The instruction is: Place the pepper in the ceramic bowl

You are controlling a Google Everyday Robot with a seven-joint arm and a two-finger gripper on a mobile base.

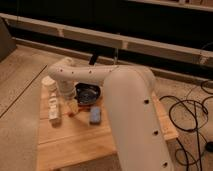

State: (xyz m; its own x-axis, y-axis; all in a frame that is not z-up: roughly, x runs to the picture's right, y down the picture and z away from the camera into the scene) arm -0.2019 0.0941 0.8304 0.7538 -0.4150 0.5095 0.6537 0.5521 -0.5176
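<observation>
on the pale wooden surface [75,142], a small slender red-orange pepper [73,113] is being shown lying outside the round dark blue-black glossy ceramic bowl [89,93], near its front left rim. a blue rectangular sponge [95,115] is being shown just right of the pepper, in front of the bowl. the pincer [71,104] of the bulky white robot arm [125,100] is being held low at the left side of the bowl, right over the pepper. whether it is open or closed cannot be told, nor whether the pepper is being touched. the arm is being stretched from the lower right across the surface, and part of the bowl is being hidden by it. a pale round cylinder [48,81] is being shown near the far left edge, with a small white blocky object [53,111] in front of it. black cables [187,112] are being shown lying on the speckled floor [20,110] to the right.
</observation>
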